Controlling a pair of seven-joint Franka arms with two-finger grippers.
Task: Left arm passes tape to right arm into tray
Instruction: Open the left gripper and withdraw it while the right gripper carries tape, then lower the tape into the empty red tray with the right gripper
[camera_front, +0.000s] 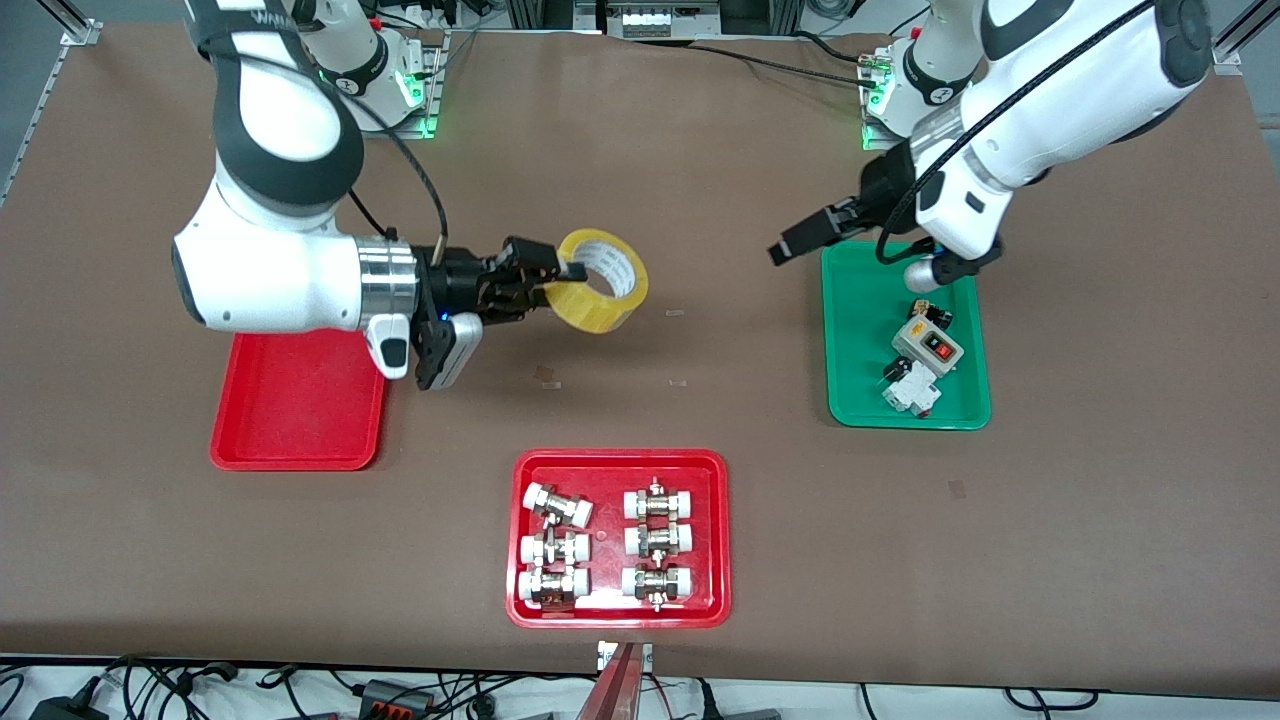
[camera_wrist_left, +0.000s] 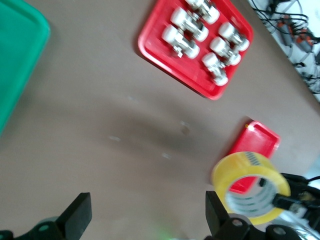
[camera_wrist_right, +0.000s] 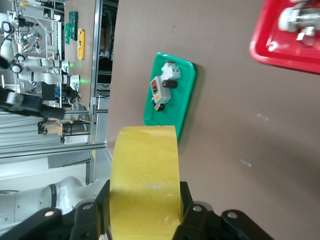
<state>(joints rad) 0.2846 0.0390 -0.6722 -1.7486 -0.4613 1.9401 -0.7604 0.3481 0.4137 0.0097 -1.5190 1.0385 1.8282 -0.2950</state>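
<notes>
The yellow tape (camera_front: 603, 280) is held on edge in the air over the bare table, toward the right arm's end. My right gripper (camera_front: 558, 276) is shut on the roll's wall; the right wrist view shows the tape (camera_wrist_right: 145, 170) clamped between both fingers (camera_wrist_right: 186, 202). The plain red tray (camera_front: 300, 420) lies empty on the table under the right arm's wrist. My left gripper (camera_front: 800, 240) is open and empty, hanging over the table at the green tray's corner. The left wrist view shows the left gripper (camera_wrist_left: 147, 217) spread wide, with the tape (camera_wrist_left: 250, 185) and the red tray (camera_wrist_left: 260, 140) farther off.
A green tray (camera_front: 860, 330) with a switch box (camera_front: 927, 345) and small parts lies at the left arm's end. A wider red tray (camera_front: 620, 465) of white-capped metal fittings sits nearest the front camera, in the middle.
</notes>
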